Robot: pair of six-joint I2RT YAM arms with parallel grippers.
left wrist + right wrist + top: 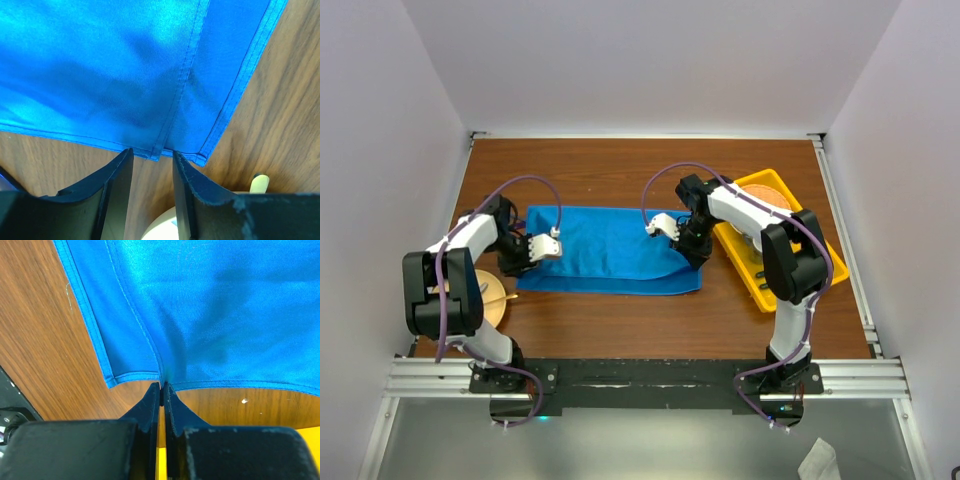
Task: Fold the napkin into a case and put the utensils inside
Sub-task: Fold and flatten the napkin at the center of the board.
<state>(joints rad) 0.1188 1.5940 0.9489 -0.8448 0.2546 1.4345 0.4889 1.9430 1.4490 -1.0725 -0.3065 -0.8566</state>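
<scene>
**blue napkin lies folded flat between both grippers**

from my station i see the large bright blue napkin (610,250) of smooth, slightly shiny cloth spread as a wide rectangle in the middle of the brown wooden table (620,325). it is plain fabric with a stitched hem along its edges. in the left wrist view two layers show, one hemmed edge running up over the other, and a corner lies flat on the wood. the near long edge bows a little in the overhead view.

the left gripper (152,152) sits at the napkin's left end with its fingers spread. the gap between them is bare, and the hem lies just beyond the tips.

the right gripper (162,386) is at the right part of the cloth, its fingers pressed together. the hem puckers into the tips with a crease running up from them, so i read it as pinching the napkin's edge.

a yellow plastic tray (750,275) sits to the right of the cloth, and a round tan dish (492,300) lies near the left arm.
</scene>
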